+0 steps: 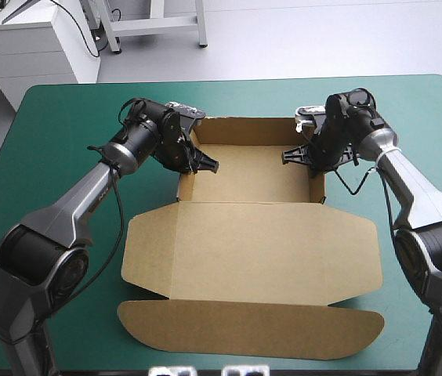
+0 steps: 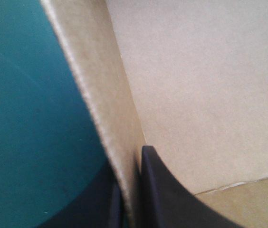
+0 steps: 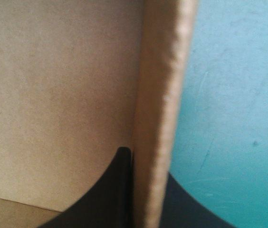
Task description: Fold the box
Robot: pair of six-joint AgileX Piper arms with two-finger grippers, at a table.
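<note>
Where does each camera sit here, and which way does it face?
High view: above and behind the robot, looking forward and down on the box on the teal-green table; both arms show.
Left wrist view: above the left gripper, looking along it; its black fingers pinch the box's left wall.
Right wrist view: above the right gripper; its fingers pinch the right wall.
Shared: both wrist views show a raised wall, board inside it, table outside.

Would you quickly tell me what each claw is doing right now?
Left claw: shut on the left wall of the box.
Right claw: shut on the right wall of the box.
</note>
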